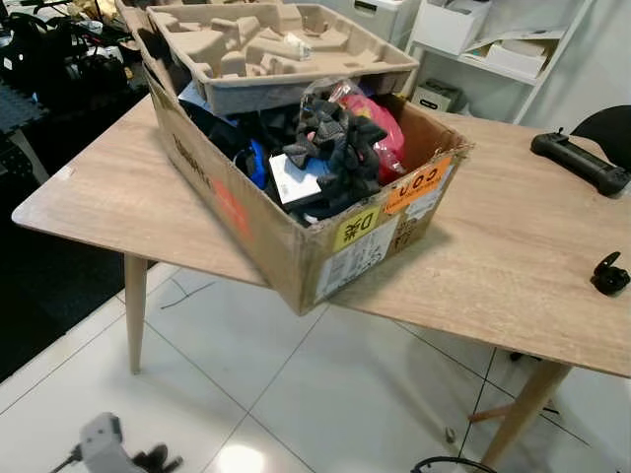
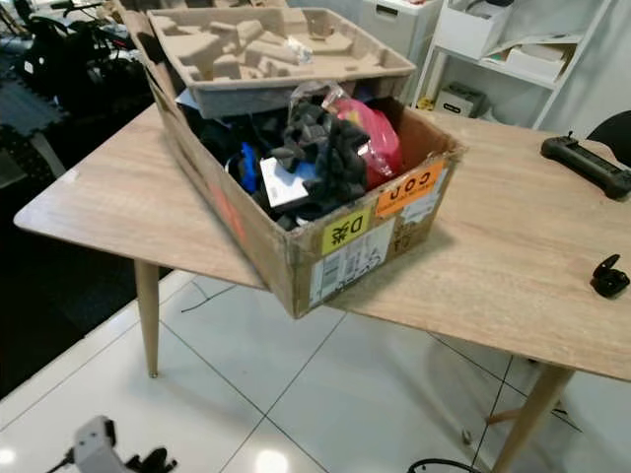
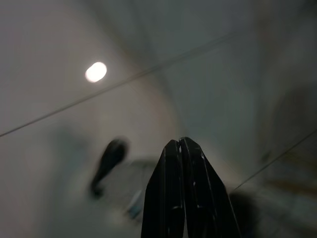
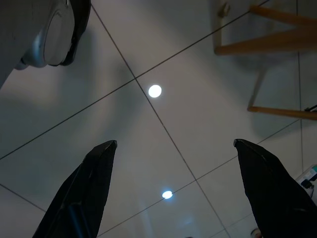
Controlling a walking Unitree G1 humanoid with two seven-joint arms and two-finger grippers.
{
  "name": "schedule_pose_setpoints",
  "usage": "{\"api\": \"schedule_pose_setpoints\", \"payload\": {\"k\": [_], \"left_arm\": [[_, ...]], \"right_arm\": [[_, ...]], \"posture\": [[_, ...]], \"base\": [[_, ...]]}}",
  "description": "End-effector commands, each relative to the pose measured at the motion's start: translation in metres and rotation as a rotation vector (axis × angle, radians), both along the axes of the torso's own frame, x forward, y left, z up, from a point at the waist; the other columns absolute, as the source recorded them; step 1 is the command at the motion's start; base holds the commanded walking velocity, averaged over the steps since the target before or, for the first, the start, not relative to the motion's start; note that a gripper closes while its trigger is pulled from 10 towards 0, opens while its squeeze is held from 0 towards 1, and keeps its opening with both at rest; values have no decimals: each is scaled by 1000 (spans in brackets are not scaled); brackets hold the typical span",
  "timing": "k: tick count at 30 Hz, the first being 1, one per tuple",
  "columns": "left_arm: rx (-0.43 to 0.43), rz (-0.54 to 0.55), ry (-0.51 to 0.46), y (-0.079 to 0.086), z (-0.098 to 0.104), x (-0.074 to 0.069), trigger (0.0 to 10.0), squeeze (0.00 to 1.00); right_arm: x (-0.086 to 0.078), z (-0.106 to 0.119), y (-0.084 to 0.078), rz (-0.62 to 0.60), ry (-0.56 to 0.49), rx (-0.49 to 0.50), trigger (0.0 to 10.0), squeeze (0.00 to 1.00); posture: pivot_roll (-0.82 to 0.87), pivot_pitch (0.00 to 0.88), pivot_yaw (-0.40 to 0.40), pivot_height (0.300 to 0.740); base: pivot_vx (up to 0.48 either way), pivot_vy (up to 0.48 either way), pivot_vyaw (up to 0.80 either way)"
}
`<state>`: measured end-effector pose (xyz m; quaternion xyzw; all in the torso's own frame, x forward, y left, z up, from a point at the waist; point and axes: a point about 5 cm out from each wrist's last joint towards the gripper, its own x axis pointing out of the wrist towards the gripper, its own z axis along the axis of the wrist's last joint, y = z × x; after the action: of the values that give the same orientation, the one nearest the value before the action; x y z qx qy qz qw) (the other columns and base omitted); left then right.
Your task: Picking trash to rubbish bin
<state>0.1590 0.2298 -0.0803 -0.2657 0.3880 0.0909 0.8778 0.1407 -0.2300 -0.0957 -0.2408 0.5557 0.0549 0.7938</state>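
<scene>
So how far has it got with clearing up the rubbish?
Nothing looks done yet. The cardboard box, heaped with foam, bags and a pulp tray, sits on the wooden table, overhanging its edge. The left gripper is shut on nothing and the right gripper is open; both point at the floor. No rubbish bin can be seen.

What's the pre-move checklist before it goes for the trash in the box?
1. Left gripper ready to grasp: not ok, fingers shut, pointing at the floor.
2. Right gripper ready: ok, fingers wide open, also aimed at the white floor tiles.
3. Cardboard box stable: not ok, one corner overhangs the table edge.
4. Access to trash: not ok, a moulded pulp tray covers the far part of the box; grey foam and a red bag lie exposed near the front.
5. Rubbish bin located: cannot tell.
6. Table clutter: ok, the black controller lies apart from the box.
</scene>
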Motion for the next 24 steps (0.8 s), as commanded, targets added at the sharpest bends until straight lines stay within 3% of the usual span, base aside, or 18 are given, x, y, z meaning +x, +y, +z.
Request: {"api": "schedule_pose_setpoints", "payload": {"k": [1, 6, 7, 9, 10, 11, 12, 24], "left_arm": [[77, -104, 146, -16, -13, -17, 10000, 0], [241, -327, 260, -30, -21, -23, 10000, 0], [241, -327, 260, -30, -21, -23, 10000, 0], [326, -518, 278, -40, -24, -27, 10000, 0], [326, -518, 278, -40, -24, -27, 10000, 0], [384, -628, 279, -45, -25, -29, 10000, 0], [414, -669, 290, -47, -26, -31, 10000, 0], [462, -682, 345, -40, -30, -44, 10000, 0]], "right_arm": [[-8, -2, -3, -6, 23, -8, 10000, 0], [-7, -3, 0, 25, 31, -7, 10000, 0], [-7, -3, 0, 25, 31, -7, 10000, 0], [-5, -3, 4, 48, 30, -6, 10000, 0], [-5, -3, 4, 48, 30, -6, 10000, 0], [-4, -3, 5, 59, 29, -8, 10000, 0], [-3, -2, 5, 70, 30, -11, 10000, 0], [7, 2, 1, 104, 20, -33, 10000, 0]], "posture": [[105, 103, -48, 740], [118, 99, -44, 740], [118, 99, -44, 740], [125, 96, -46, 740], [125, 96, -46, 740], [125, 96, -46, 740], [133, 87, -51, 740], [142, 72, -67, 740]], "base": [[0, 0, 0], [0, 0, 0], [0, 0, 0], [0, 0, 0], [0, 0, 0], [0, 0, 0], [0, 0, 0], [0, 0, 0]]}}
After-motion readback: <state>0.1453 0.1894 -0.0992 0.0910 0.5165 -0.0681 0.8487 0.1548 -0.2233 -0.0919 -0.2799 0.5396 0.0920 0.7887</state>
